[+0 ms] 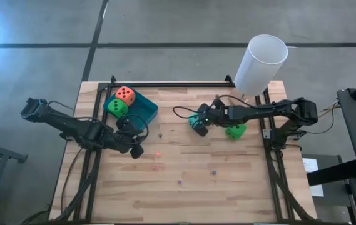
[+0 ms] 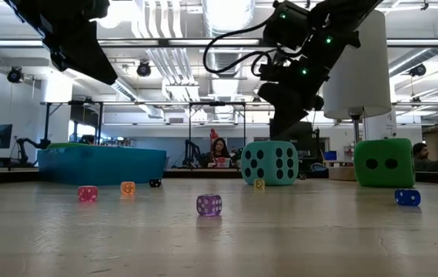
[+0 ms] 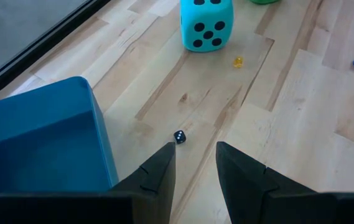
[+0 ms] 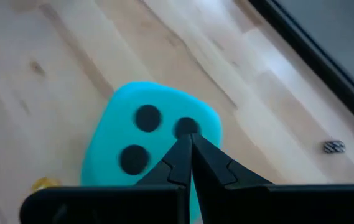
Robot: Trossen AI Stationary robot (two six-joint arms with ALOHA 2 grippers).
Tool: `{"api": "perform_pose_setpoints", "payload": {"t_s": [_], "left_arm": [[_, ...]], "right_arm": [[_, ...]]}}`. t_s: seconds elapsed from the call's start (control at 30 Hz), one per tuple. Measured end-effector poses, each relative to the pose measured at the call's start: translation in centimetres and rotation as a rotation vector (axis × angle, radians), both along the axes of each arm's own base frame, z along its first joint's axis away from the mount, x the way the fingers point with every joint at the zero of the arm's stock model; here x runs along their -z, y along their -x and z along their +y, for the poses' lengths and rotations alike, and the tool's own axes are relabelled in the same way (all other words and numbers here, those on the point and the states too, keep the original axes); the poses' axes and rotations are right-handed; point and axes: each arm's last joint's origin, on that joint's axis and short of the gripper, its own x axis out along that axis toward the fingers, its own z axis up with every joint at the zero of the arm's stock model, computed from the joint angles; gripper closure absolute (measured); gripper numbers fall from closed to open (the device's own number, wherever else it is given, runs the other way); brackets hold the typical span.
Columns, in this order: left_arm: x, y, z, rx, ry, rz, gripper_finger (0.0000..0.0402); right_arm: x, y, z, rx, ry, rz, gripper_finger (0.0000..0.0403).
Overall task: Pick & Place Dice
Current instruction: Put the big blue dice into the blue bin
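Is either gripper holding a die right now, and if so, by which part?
Nothing is held. The right gripper is shut, its tips above the teal die, not around it. The left gripper is open and empty beside the blue tray.

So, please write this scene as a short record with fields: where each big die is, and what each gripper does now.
orange-red die: in the blue tray
first green die: in the same tray, beside the orange-red one
second green die: on the table, near the right arm
teal die: on the table, not in the tray
left gripper: fingers apart, holding nothing, next to the tray
right gripper: fingers together, above the teal die, no grip on it
small dice: scattered on the table
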Motion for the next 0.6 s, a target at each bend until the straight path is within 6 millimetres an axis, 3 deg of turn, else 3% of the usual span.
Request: {"api": "perform_pose_setpoints", "payload": {"t_s": [0.6], "left_arm": [[0.0,0.0,0.0,-0.002,0.002,-0.001,0.0283]], "right_arm": [[0.91,0.89,-0.95,0.066,-0.023,0.043,0.0394]]}}
